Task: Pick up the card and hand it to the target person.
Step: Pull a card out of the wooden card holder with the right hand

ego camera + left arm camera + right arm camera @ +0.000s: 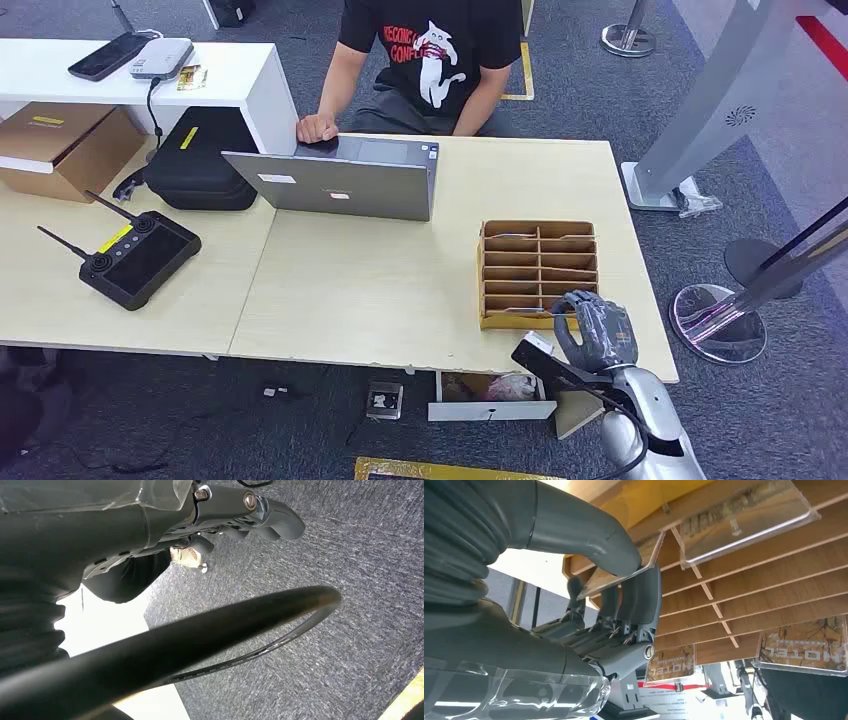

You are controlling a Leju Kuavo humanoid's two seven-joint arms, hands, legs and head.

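Right robot hand (596, 328) at the near edge of the wooden card rack (538, 273), which stands on the light bench (400, 290) close to its near right corner. In the right wrist view the thumb (589, 535) and darker fingers (644, 597) pinch a card (624, 562) at the rack's nearest row: thin, flat, glossy with a clear rim, its face brownish and seen edge-on. Sibling cards (744, 520) in neighbouring slots show the same clear border and a tan printed face, one lettered "HOTEL". The left robot hand (250, 512) hangs over grey carpet, fingers curled loosely, holding nothing; whether fully closed cannot be told. A person (430, 60) sits across the bench behind an open laptop (340, 178). Bare bench surface lies between rack and laptop; a remote controller (135, 255) rests well to the left.
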